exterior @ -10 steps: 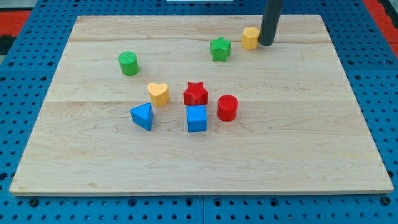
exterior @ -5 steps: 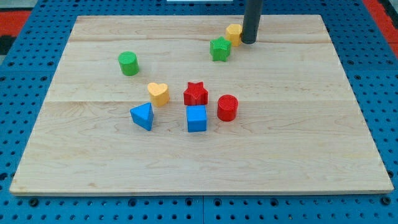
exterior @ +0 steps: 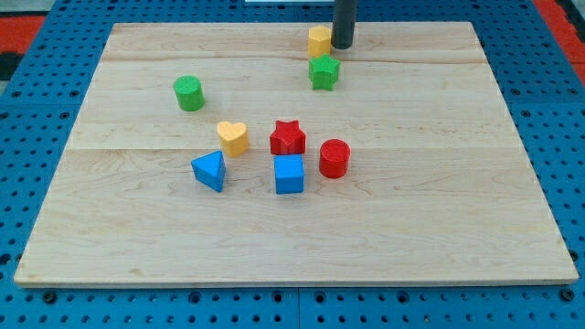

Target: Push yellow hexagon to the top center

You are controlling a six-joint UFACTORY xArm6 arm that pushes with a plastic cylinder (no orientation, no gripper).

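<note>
- Leftward along the board's top edge, my tip (exterior: pixel 342 46) has slid, pushing the yellow hexagon (exterior: pixel 319 41) before it.
- Hexagon sits top centre, just above the green star (exterior: pixel 324 71).
- No jaws (just a rod).

I see a yellow hexagon (exterior: pixel 319 41), yellow heart (exterior: pixel 233 138), green star (exterior: pixel 324 71), green cylinder (exterior: pixel 189 93), red star (exterior: pixel 287 137), red cylinder (exterior: pixel 335 158), blue cube (exterior: pixel 289 174), blue triangle (exterior: pixel 209 170), pale striped wooden board (exterior: pixel 439 183), blue pegboard table (exterior: pixel 558 137), my tip (exterior: pixel 342 46) dark grey
</note>
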